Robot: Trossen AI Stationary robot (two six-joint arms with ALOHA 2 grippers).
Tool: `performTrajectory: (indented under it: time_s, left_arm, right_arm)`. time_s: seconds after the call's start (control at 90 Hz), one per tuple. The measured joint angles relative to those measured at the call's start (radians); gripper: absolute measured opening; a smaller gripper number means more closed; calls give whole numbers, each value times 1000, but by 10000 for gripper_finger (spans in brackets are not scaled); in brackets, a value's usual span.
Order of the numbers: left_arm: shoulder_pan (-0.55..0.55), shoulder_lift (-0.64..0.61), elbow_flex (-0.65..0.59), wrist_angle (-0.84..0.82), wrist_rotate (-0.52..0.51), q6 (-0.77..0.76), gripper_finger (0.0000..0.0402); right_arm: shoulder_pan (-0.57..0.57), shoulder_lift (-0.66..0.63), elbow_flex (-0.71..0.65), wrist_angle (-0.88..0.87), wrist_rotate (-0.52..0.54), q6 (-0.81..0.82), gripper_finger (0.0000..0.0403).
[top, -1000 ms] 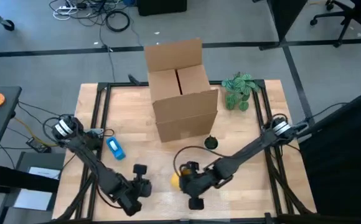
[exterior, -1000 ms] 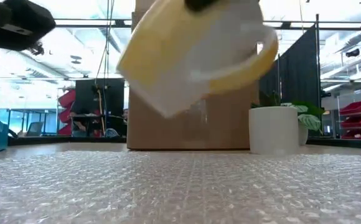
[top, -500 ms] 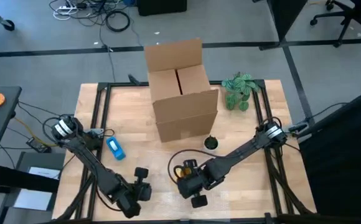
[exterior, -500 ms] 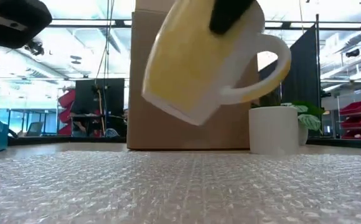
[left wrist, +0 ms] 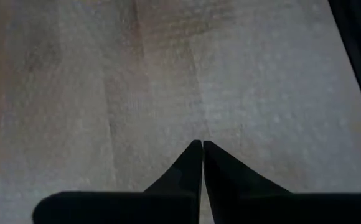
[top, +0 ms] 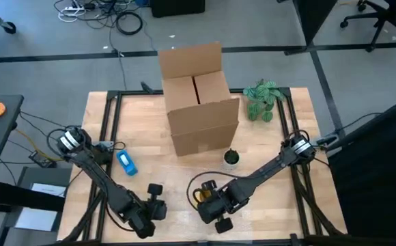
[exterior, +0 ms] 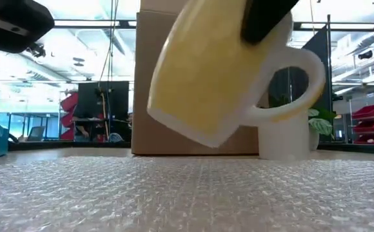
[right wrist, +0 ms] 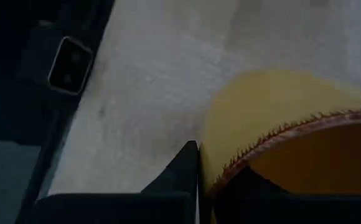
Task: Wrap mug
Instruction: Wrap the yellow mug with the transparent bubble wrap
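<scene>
Above bubble wrap (exterior: 187, 193), tilted yellow mug (exterior: 219, 71) clamped in right claw (top: 207, 202); left claw (left wrist: 201, 149) closed, empty.

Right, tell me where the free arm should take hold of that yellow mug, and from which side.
Probably by the handle. The mug hangs tilted above the bubble wrap, its rim pinched by the right gripper, so the rim is taken. In the low view the white loop of the handle sticks out clear on the side away from the left gripper, whose fingers are shut; open them and come in level from that side.
</scene>
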Motion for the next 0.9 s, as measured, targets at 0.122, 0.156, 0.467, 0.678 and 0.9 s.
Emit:
performTrajectory:
  time_s: [0.122,0.156,0.467,0.678,0.9]
  left_arm:
    - [1,1,0,3,-16,-3,0]
    - [2,1,0,3,-17,-3,0]
    - [13,2,0,6,-20,-2,0]
    - [15,3,0,8,-20,-2,0]
    - [15,3,0,33,-21,-1,0]
  right_arm:
    - [3,28,0,17,0,-27,0]
    - [4,35,0,16,4,-30,0]
    - [14,61,1,8,6,-30,4]
    - [10,66,1,10,-1,-10,40]
    - [1,66,1,54,3,-10,88]
